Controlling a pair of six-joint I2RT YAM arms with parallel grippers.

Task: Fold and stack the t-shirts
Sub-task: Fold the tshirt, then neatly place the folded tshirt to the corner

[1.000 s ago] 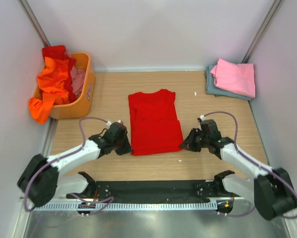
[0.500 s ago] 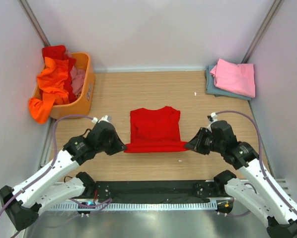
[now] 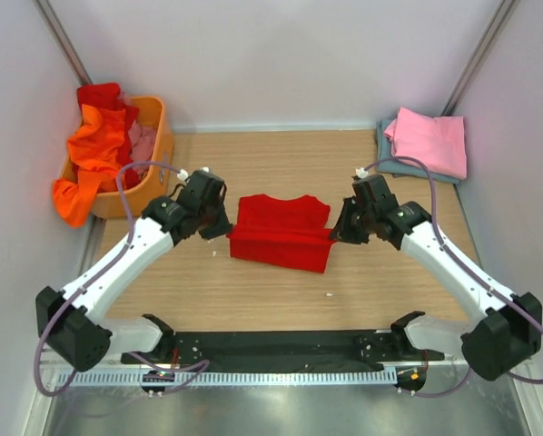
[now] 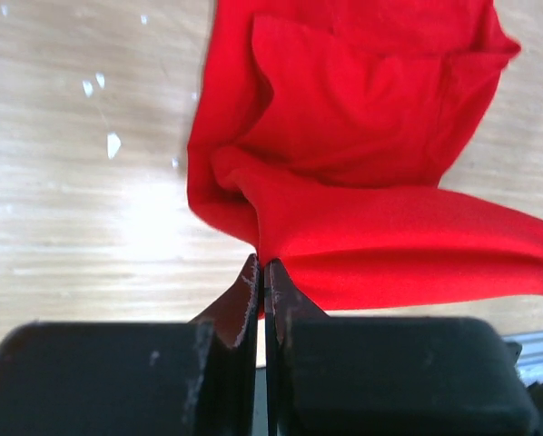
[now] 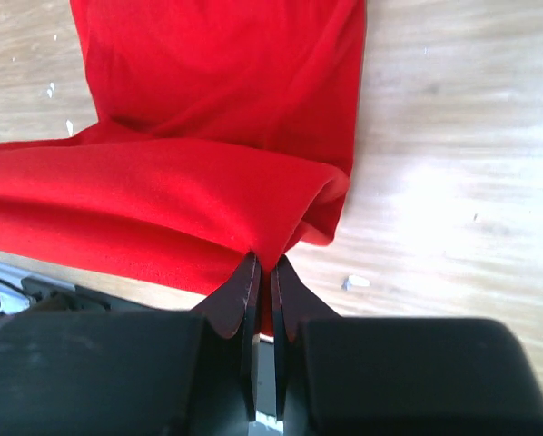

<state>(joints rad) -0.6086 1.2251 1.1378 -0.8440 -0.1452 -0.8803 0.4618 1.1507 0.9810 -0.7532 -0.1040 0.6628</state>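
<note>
The red t-shirt [image 3: 282, 232] sits mid-table, doubled over on itself, its collar end flat toward 12 o'clock and its near fold stretched as a taut band from 9 to 3 o'clock; from my remote station I read that band as raised off the wood, though the top view does not settle how high. The left gripper [image 4: 261, 269] is at the shirt's 9 o'clock corner, fingers pressed together on a pinch of red cloth; the left wrist view shows the fabric bunching into the closed tips. The right gripper [image 5: 262, 265] mirrors it at the 3 o'clock corner, likewise clamped on the folded edge, with cloth pulled into a small pleat at the tips; both arms reach inward from the near edge, elbows out.

Toward 2 o'clock, in the far corner, a folded pink t-shirt [image 3: 428, 141] lies on a folded grey-blue t-shirt [image 3: 385, 156], well apart from the red one. Toward 10 o'clock an orange basket [image 3: 155, 177] holds crumpled garments; an orange t-shirt [image 3: 90, 154] spills over its 9 o'clock rim, with red and pale pink cloth behind it. Small white flecks dot the wooden table [image 3: 253, 295].
</note>
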